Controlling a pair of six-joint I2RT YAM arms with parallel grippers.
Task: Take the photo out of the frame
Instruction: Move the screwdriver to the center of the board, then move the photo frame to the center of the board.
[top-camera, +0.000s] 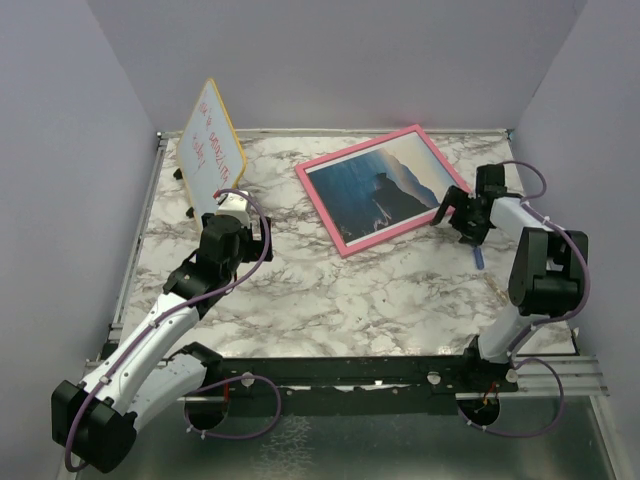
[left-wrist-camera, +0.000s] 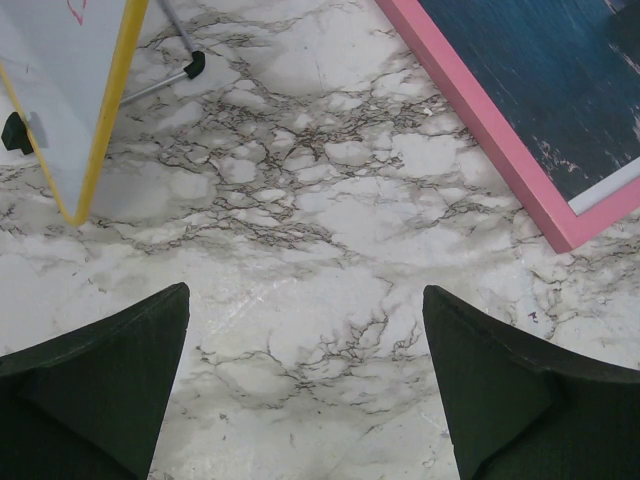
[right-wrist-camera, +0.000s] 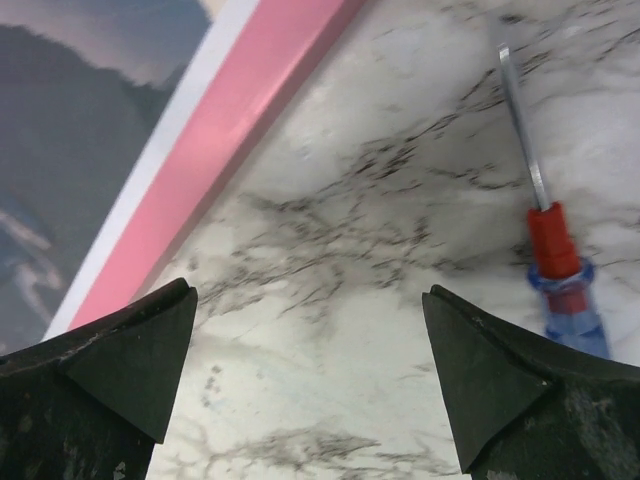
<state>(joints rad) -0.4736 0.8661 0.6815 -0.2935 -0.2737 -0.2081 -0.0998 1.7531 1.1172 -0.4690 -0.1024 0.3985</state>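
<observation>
Overhead, the screwdriver (top-camera: 478, 257) near the frame (top-camera: 322, 213) blurs (right wrist shows its blade).

1. A white marble-patterned table (top-camera: 330, 300) with grey veining fills the middle of the top view.
2. Upper centre-right: a pink frame (top-camera: 321, 210) lies flat and skewed, photo (top-camera: 380, 190) facing up.
3. Upper left: a yellow-edged whiteboard (top-camera: 212, 145) stands tilted, seemingly on thin legs.
4. Right: a blue-handled screwdriver (right-wrist-camera: 560, 270) lies near the frame.

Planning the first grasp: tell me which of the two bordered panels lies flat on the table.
The pink picture frame, with the seascape photo in it, lies flat; the yellow-edged whiteboard stands propped up at the back left.
</observation>
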